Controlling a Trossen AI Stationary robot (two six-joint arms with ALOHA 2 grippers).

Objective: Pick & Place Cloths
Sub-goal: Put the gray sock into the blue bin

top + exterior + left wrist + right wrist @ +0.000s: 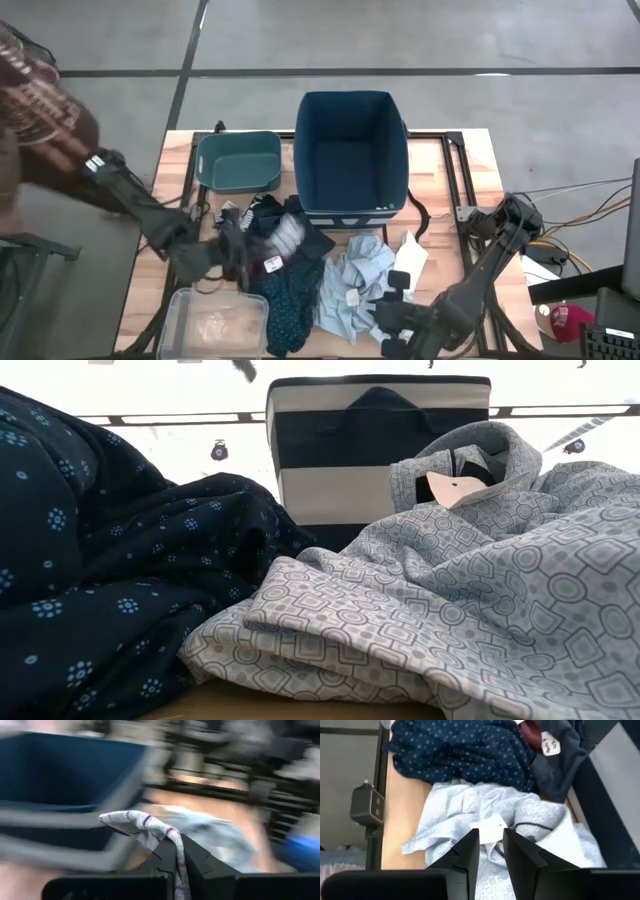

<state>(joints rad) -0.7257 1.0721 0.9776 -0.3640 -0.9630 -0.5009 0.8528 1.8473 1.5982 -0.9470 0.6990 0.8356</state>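
Navy dotted cloth (90,560) fills the near side of the low view, lapping against the pale patterned shirt (450,620), whose paper tag (452,488) shows at the collar. Both lie heaped on the table (150,270), in front of the big navy bin (352,150).

Over the pile's far-left part, the left claw (235,255) is clamped on a white cloth with thin stripes (150,827), which is pinched between its fingers and rises off the heap. That grip looks thin, catching only a fold. If the fold slides out as the arm travels, the cloth could drop short of the navy bin or land on its rim. A trailing end might also drag the dark garments (300,240) lying right beside the claw, or snag the small teal bin (238,160) just beyond.

Hovering over the pale shirt, the right claw (491,845) has its fingers a little apart with a white tag (487,827) just ahead of them. Closing there may nip only the tag, so the shirt would hang badly or tear loose. The clear tub (215,322) sits close in front of the left claw.
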